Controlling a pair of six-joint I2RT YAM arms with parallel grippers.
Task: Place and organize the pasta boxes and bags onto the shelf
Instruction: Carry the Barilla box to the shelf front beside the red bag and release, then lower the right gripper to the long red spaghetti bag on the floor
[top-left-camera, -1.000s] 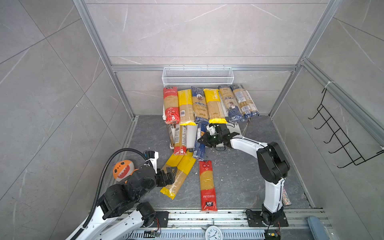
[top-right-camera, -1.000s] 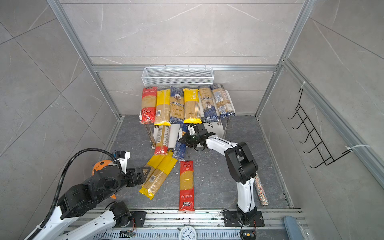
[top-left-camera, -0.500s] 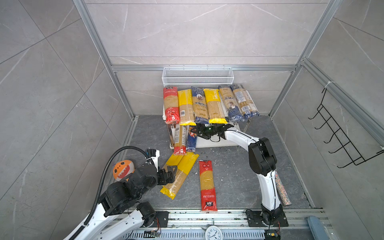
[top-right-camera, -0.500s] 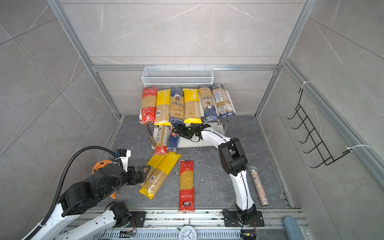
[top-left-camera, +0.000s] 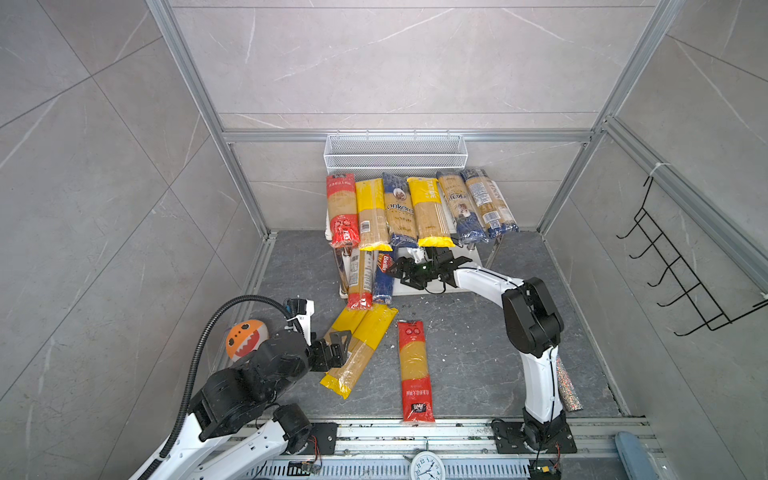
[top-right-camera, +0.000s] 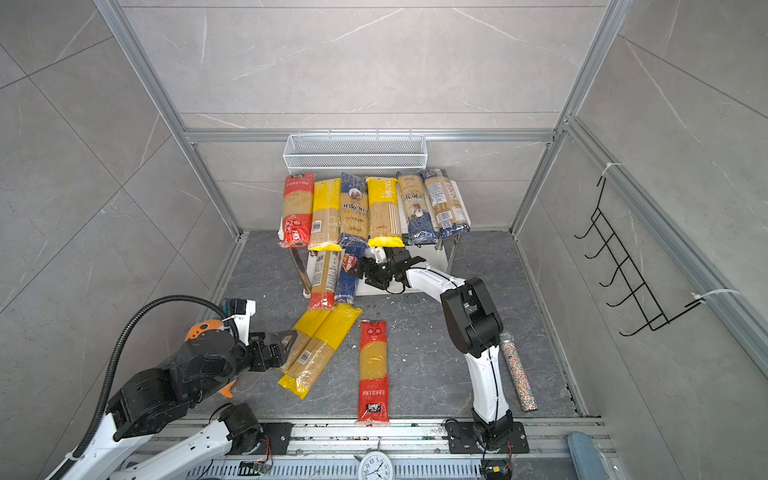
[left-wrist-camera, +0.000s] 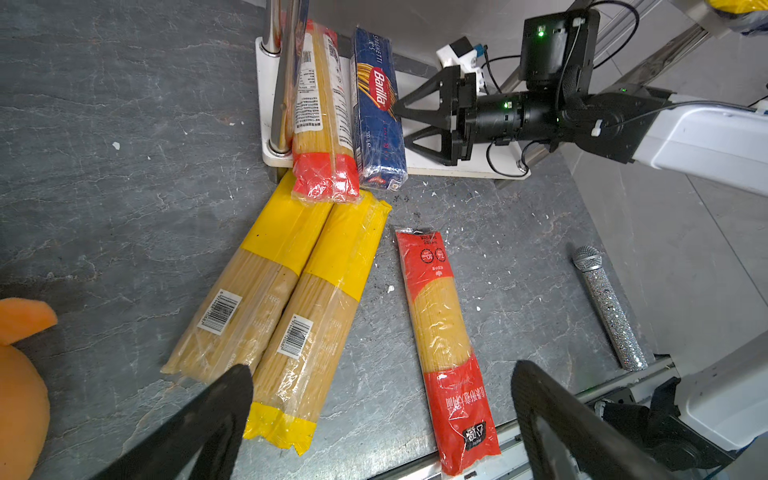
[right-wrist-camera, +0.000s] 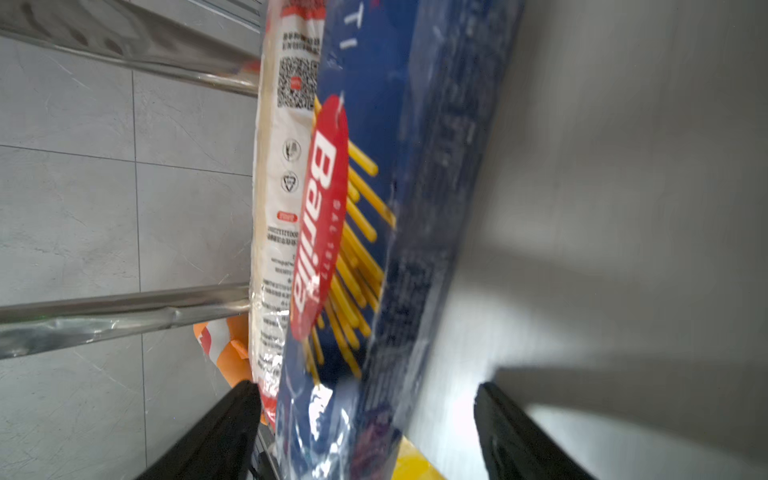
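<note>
A dark grey stone-look floor (top-left-camera: 457, 345) sits inside pale tiled walls (top-left-camera: 395, 62) with aluminium framing. The right arm stretches low toward the white 2-tier shelf (left-wrist-camera: 432, 168). The right gripper (left-wrist-camera: 405, 126) has its jaws spread, tips just beside a blue Barilla packet (top-left-camera: 383, 278) on the lower board. The left gripper (left-wrist-camera: 382, 372) hovers, jaws wide apart, by 2 yellow-ended packets (top-left-camera: 357, 349) lying on the floor near 1 red-ended packet (top-left-camera: 413, 370). 6 glossy film packets (top-left-camera: 415, 208) lie side by side on the top board.
</note>
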